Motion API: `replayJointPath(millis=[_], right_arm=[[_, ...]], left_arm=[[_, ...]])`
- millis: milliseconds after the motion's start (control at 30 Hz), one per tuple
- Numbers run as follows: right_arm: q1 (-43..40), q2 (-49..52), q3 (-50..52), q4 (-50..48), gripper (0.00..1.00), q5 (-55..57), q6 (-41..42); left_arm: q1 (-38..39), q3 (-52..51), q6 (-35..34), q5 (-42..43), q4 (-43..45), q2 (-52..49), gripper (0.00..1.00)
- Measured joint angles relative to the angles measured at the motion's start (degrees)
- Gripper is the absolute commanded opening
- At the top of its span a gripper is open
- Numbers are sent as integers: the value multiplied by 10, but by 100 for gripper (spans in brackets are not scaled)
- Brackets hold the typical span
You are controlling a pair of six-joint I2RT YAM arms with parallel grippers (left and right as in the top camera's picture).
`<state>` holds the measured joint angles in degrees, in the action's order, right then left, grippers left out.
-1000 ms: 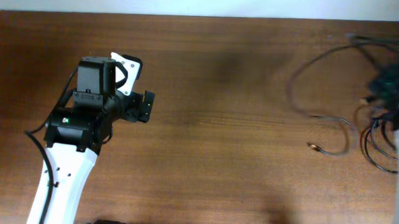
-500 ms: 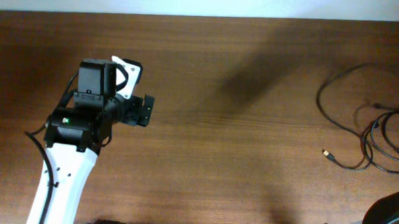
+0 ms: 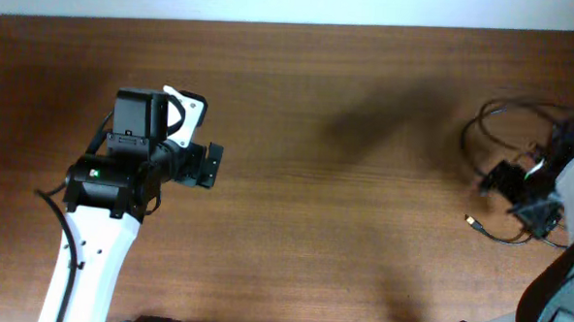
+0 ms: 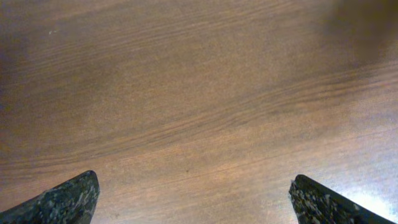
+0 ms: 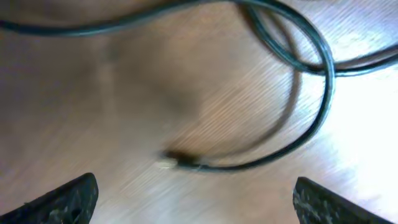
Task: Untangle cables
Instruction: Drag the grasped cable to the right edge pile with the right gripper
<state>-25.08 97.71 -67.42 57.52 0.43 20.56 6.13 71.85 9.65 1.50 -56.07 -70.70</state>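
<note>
Right gripper (image 5: 199, 202) hangs low over the cables (image 5: 325, 81), jaws spread wide, gripping nothing. A small plug (image 5: 176, 159) lies just ahead of its fingertips, with dark loops curling beyond it. Left gripper (image 4: 199, 205) is spread wide too, over the table (image 3: 342, 241), well apart from the cables.

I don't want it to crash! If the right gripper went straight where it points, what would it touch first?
Probably the cables: a thin black loop with a small plug lies straight ahead of the open right gripper. The picture is blurry, so it could be the table instead.
</note>
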Motion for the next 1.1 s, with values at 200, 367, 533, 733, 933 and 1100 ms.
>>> replayJointPath(millis=[200,367,533,733,933,1100], right_arm=[[0,0,121,-185,99,74,85],[0,-10,176,-260,99,110,164],[0,-12,183,-266,100,111,180],[0,-14,184,-257,65,113,186],[0,-28,207,-282,63,116,187],[0,-29,209,-286,4,111,187]], left_arm=[[0,0,6,0,-7,0,99],[0,0,6,0,-12,0,99],[0,0,6,0,-12,0,99],[0,0,6,0,-12,0,99],[0,0,6,0,-12,0,99],[0,0,6,0,-12,0,99]])
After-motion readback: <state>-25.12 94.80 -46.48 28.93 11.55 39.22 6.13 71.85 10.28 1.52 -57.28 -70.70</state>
